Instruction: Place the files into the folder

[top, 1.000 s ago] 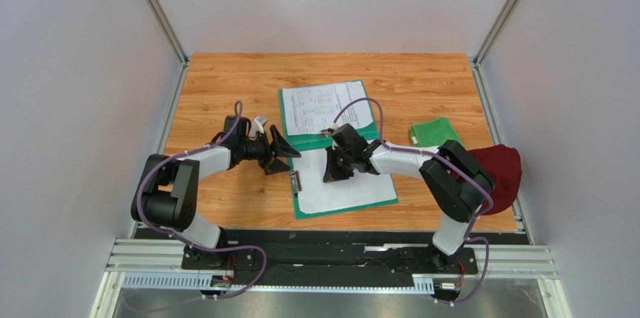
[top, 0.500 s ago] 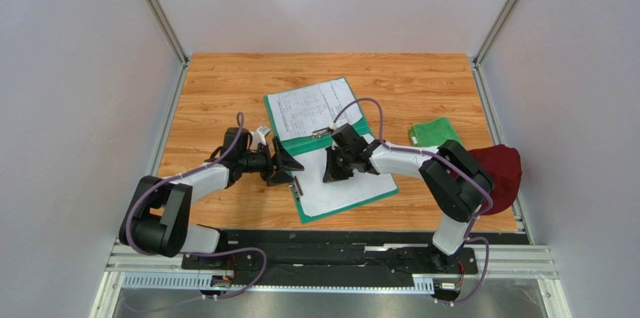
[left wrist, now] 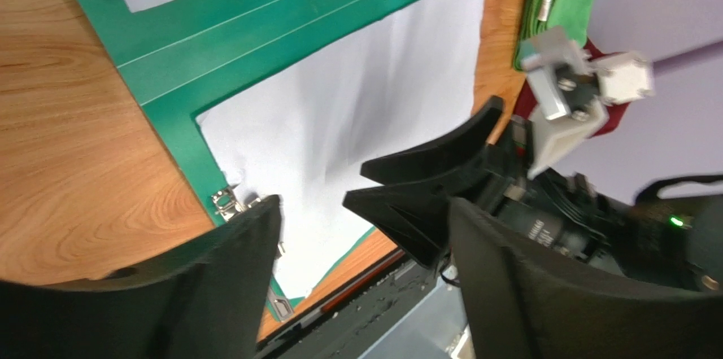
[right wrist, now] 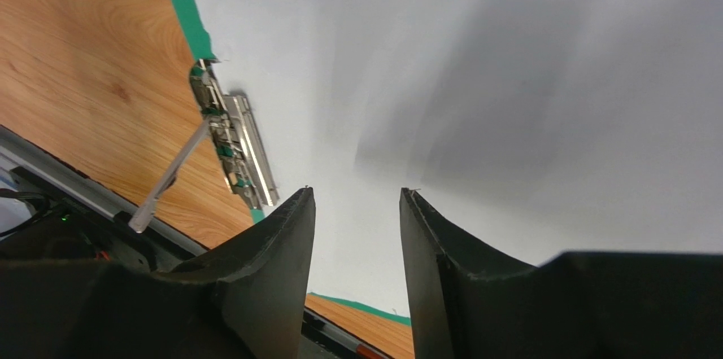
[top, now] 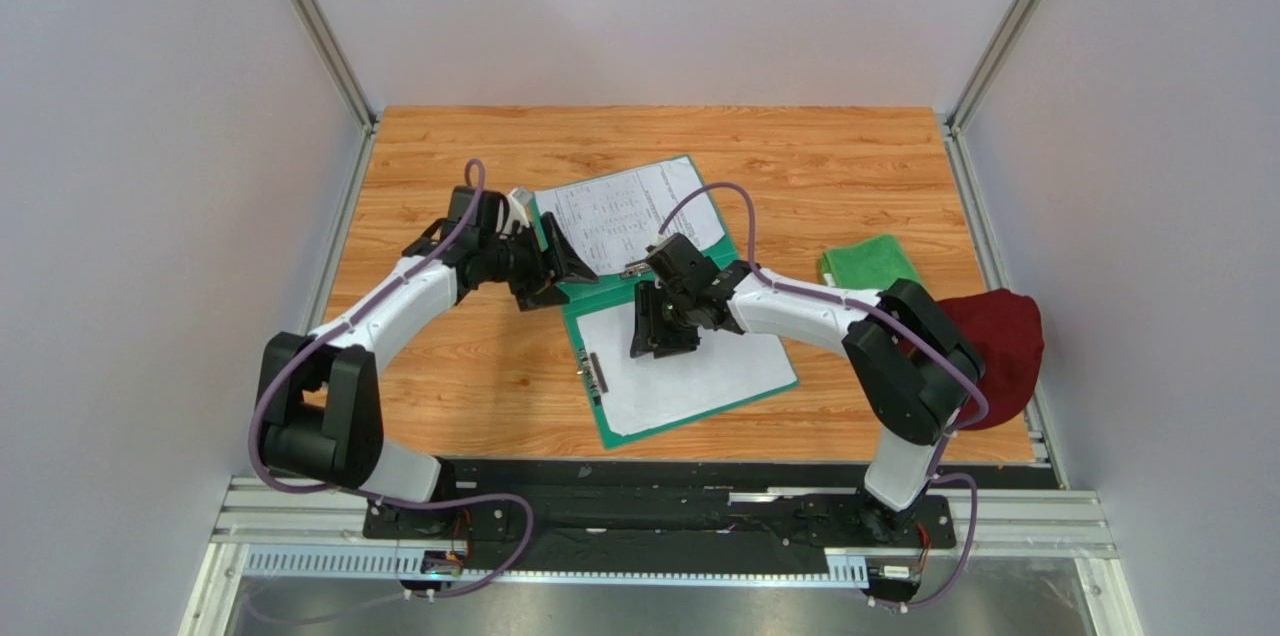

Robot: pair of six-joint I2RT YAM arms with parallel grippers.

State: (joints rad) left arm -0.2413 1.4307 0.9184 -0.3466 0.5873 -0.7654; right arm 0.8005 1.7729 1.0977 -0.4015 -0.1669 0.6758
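Note:
The teal-green folder (top: 604, 423) lies open in the middle of the table. A printed sheet (top: 624, 213) of the files rests on its far half. A blank white sheet (top: 706, 374) covers its near half. My right gripper (top: 649, 341) hovers low over that white sheet (right wrist: 475, 63), jaws apart with nothing between them (right wrist: 356, 198). A metal clip (right wrist: 233, 147) sits at the sheet's left edge on the folder (right wrist: 191, 20). My left gripper (top: 564, 264) is open and empty at the folder's left side, near the fold (left wrist: 363, 207).
A folded bright green cloth (top: 869, 264) lies right of the folder, and a dark red cloth (top: 1007, 344) is beside the right arm's elbow. Grey walls and metal rails enclose the wooden table (top: 451, 381). The two grippers are close together over the folder.
The right gripper's jaws have parted and it rose slightly. The left gripper moved toward the far side. The folder and printed sheet turned a little counterclockwise.

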